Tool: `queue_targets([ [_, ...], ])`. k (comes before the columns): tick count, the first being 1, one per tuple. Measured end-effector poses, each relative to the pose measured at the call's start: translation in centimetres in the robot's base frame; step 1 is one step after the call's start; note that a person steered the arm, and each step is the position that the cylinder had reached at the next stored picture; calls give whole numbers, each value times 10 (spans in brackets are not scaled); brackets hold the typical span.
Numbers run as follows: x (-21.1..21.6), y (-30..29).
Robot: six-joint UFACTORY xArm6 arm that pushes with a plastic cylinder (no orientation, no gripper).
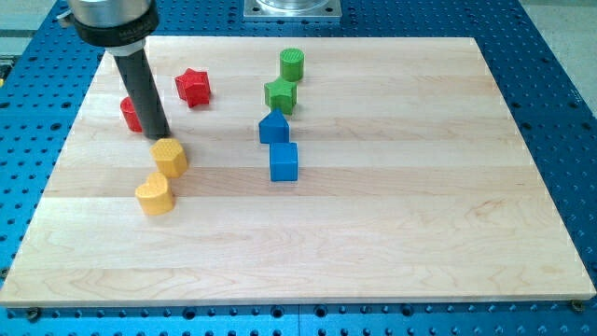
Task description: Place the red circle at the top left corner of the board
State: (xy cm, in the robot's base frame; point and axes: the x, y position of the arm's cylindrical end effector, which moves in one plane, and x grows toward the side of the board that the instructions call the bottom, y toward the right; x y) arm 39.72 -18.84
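Note:
The red circle [130,115] sits near the board's left edge, in the upper left part, partly hidden behind my rod. My tip [158,134] rests on the board just right of and below the red circle, touching or almost touching it. A red star [194,87] lies to the right of the rod. A yellow hexagon [170,157] sits right below my tip.
A yellow heart [155,195] lies below the hexagon. A green circle [292,63], a green star [280,94], a blue pentagon-like block [273,126] and a blue cube [284,161] form a column near the middle. The wooden board [392,205] lies on a blue perforated table.

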Motion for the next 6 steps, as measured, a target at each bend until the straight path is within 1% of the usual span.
queue_targets([
  [1, 0, 0],
  [2, 30, -7],
  [3, 33, -23],
  [4, 20, -23],
  [5, 20, -23],
  [6, -18, -23],
])
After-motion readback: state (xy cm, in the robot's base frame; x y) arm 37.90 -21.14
